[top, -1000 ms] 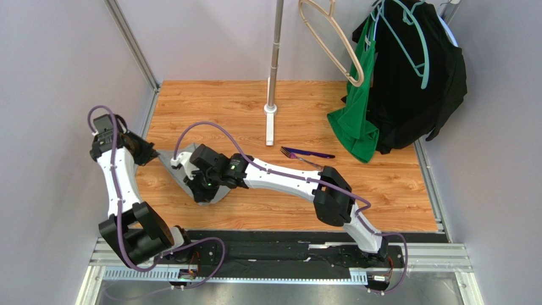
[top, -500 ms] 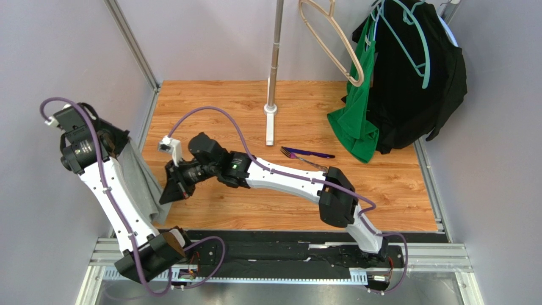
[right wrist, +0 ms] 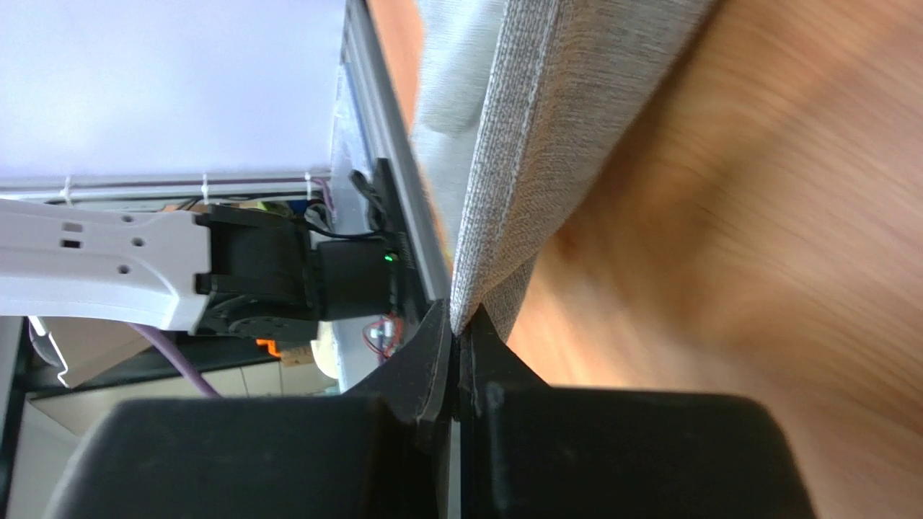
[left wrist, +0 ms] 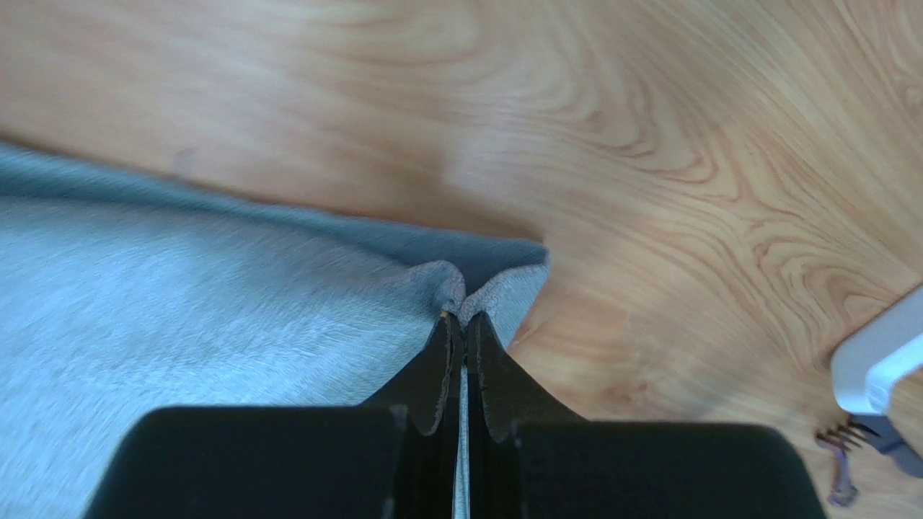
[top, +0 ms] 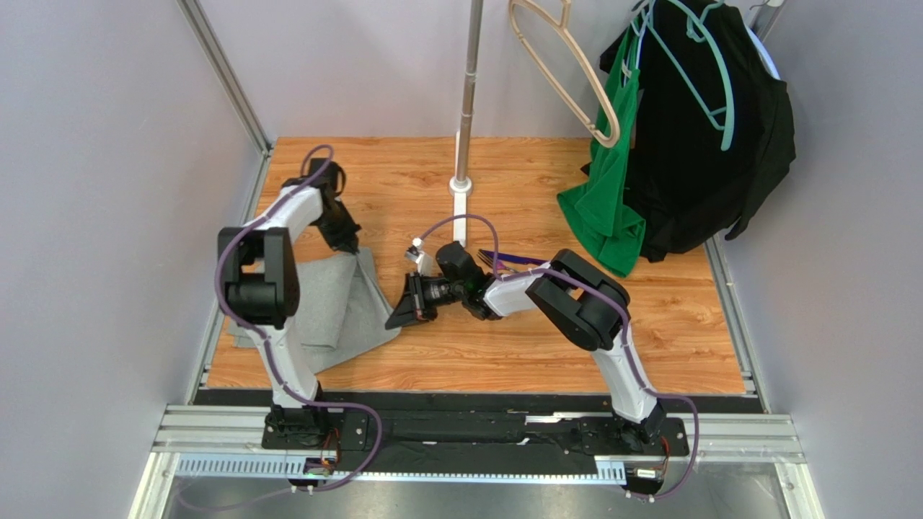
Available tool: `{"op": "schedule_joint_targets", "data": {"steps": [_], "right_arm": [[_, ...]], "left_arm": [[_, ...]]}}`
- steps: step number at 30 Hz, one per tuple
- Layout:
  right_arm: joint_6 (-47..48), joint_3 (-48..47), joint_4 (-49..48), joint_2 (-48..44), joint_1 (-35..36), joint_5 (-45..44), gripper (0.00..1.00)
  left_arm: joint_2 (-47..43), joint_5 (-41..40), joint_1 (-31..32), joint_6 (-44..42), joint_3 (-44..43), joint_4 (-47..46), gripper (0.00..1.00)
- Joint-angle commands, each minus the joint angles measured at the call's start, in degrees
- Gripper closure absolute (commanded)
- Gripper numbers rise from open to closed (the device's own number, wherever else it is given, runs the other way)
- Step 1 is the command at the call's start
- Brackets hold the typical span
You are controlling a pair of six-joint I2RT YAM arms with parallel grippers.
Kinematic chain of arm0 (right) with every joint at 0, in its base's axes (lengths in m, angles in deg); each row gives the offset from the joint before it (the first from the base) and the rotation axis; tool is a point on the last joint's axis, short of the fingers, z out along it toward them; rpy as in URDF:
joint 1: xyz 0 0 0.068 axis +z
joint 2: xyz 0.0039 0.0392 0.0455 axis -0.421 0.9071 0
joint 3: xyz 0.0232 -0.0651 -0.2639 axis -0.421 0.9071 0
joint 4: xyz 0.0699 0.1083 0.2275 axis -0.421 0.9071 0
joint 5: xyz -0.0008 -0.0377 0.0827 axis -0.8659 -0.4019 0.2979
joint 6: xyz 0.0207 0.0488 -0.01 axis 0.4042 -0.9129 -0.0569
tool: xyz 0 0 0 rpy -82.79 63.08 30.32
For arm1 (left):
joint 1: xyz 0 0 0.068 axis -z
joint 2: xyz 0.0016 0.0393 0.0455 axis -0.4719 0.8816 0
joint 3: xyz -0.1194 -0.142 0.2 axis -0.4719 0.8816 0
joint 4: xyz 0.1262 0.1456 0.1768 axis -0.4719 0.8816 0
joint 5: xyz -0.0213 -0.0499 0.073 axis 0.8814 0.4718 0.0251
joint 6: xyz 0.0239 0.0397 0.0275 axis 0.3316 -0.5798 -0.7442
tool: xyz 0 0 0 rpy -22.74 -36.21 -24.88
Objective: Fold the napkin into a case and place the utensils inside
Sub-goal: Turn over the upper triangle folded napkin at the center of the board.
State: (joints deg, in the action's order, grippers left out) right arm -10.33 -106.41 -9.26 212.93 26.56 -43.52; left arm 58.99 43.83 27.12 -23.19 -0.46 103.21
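Finding one: the napkin (top: 314,308) lies on the left part of the wooden surface (top: 672,324). Its left border runs along the surface's left edge. The cloth is not flat; a lengthwise ridge separates a lighter left panel from a darker right panel.

Finding two: the left tool (top: 349,242) is at the napkin's far right corner. In the left wrist view its fingers (left wrist: 431,373) are pressed together, with a small pucker of grey cloth pinched between the tips. We record it as clamped on the napkin.

Finding three: the right tool (top: 397,317) is at the napkin's right edge, towards the near corner. In the right wrist view its fingers (right wrist: 425,362) meet on a thin fold of the cloth, which stretches away from the tips. We record it likewise as clamped on the napkin.

Finding four: the utensils (top: 533,262) rest at mid-surface, well apart from the napkin, just behind the right arm. The dark purple piece and part of the fork show; the arm covers the rest.

Finding five: a green garment (top: 605,211) and a black garment (top: 704,141) hang at the far right, beside a metal pole (top: 468,97).
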Motion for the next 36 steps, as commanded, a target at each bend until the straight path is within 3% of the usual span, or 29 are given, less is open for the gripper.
{"op": "schedule_joint_targets", "data": {"steps": [1,7,8,9,10,11,12,13,17,18,19,20,22,26,28,29,30,36], "right_arm": [[0.57,5.66,-5.29,-1.88,-0.39,8.35,1.0],[6.73,6.46,5.34,-3.99,-2.77,4.92,0.97],[9.62,5.76,7.62,-4.16,-2.94,4.4,0.95],[11.3,5.15,14.08,-4.6,-3.12,1.52,0.91],[13.32,4.71,17.02,-5.65,-3.38,0.36,0.85],[15.25,4.18,19.92,-6.35,-3.39,-0.61,0.79],[17.79,4.0,24.47,-7.15,-3.56,-4.1,0.68],[18.6,3.56,26.52,-8.02,-3.82,-5.35,0.64],[23.69,-0.56,36.89,-9.52,-4.97,-9.48,0.54],[25.1,-2.05,41.0,-9.96,-5.06,-12.54,0.53],[27.81,-2.76,42.78,-10.49,-5.32,-14.22,0.51],[29.06,-3.46,44.45,-11.28,-5.49,-15.81,0.49],[31.51,-5.83,48.68,-11.9,-6.54,-19.5,0.47],[33.63,-9.61,50.62,-11.99,-8.39,-22.32,0.44],[34.86,-13.12,52.64,-9.54,-8.74,-20.23,0.44],[35.39,-15.92,52.65,-8.74,-8.75,-19.43,0.44],[35.48,-17.6,52.56,-7.95,-8.83,-19.34,0.44],[36.8,-27.97,52.03,-2.06,-9.01,-17.77,0.46]], "left_arm": [[3.8,-6.16,4.63,1.24,-9.99,-13.23,1.0],[11.89,-3.0,7.98,-3.06,-19.12,-8.76,0.98],[12.25,-2.99,8.24,-3.76,-20.53,-7.71,0.83],[11.73,-3.16,8.59,-5.69,-20.8,-5.78,0.75],[11.12,-3.25,8.77,-7.01,-20.81,-4.81,0.57],[10.15,-3.6,8.95,-8.15,-20.72,-3.75,0.19],[7.97,-4.13,9.04,-10.6,-20.72,-0.78,0.11],[6.55,-5.09,9.21,-11.58,-20.8,1.25,0.07],[-2.33,-9.76,9.74,-15.98,-13.79,5.39,0.07],[-3.3,-10.45,9.83,-16.07,-13.95,11.06,0.09],[-3.65,-10.29,9.83,-15.99,-14.12,13.9,0.15],[-4.27,-7.93,9.91,-15.99,-11.6,15.32,0.35],[-6.64,-5.11,10.18,-16.34,-7.55,15.86,0.4],[-11.03,-6.77,11.85,-15.55,3.68,14.81,0.54],[-11.48,-6.68,12.55,-15.55,5.99,14.71,0.52],[-11.57,-7.2,12.9,-15.37,7.65,14.89,0.35],[-11.74,-7.73,13.86,-14.68,8.37,15.33,0.33],[-13.76,-9.49,16.59,-12.39,12.5,15.41,0.33]]}}
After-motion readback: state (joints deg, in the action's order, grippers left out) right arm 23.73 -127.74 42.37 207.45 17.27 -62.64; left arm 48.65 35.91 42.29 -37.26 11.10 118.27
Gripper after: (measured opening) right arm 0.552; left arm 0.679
